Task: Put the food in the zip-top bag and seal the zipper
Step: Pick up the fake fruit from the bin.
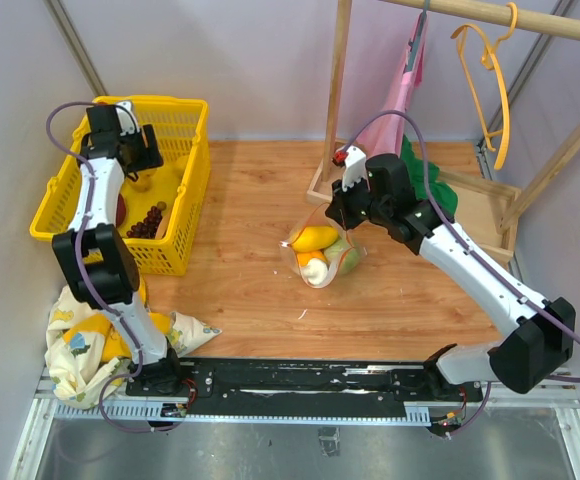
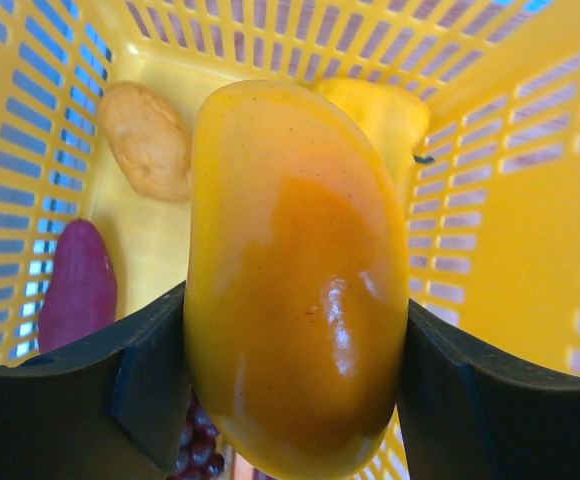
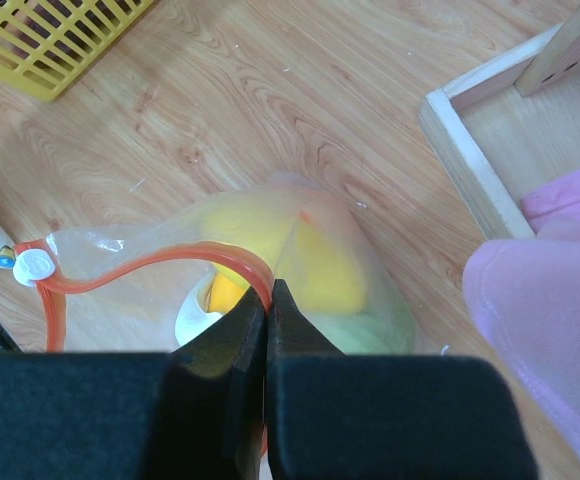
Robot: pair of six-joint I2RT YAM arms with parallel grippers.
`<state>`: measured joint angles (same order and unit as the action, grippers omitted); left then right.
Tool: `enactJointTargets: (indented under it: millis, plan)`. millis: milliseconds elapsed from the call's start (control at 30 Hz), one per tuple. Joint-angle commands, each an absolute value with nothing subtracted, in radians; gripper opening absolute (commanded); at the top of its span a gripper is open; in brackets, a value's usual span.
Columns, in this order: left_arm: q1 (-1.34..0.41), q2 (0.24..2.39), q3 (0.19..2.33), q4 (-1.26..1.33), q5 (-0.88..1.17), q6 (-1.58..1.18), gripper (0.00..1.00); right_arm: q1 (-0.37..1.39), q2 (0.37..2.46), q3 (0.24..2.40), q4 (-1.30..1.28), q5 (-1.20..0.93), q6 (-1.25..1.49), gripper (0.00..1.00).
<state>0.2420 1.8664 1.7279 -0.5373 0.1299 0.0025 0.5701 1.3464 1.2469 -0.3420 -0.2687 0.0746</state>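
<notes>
Left gripper (image 2: pixel 290 340): jaws wide, clamped across toy mango (image 2: pixel 290 250) mid-body, inside basket (image 2: pixel 510 200). Mango glossy, likely light and slippery: grip at widest section. Right gripper (image 3: pixel 268 300): pinched together on zipper (image 3: pixel 150 262). Zip-top bag (image 3: pixel 110 300) limp, thin, directly beneath, fruit inside.

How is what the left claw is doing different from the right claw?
The left gripper squeezes a fat yellow-orange toy fruit, so its jaws stand wide. The right gripper pinches the thin orange-red zipper, jaws nearly touching. The left gripper is in the yellow basket; the right gripper is over the wooden table at the clear bag. Both are holding something.
</notes>
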Motion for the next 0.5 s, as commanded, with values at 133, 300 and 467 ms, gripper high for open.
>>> enactJointTargets:
  millis: [133, 300, 467]
  plan:
    - [0.249, 1.624, 1.581, -0.521, 0.196, -0.052, 0.23, 0.553, 1.311, 1.242, -0.337, -0.298, 0.109, 0.01]
    - [0.232, 1.479, 1.512, -0.512, 0.280, -0.084, 0.23, 0.553, 1.308, 1.249, -0.340, -0.302, 0.112, 0.01]
    - [0.147, 1.308, 1.374, -0.455, 0.335, -0.113, 0.23, 0.555, 1.305, 1.253, -0.345, -0.303, 0.116, 0.01]
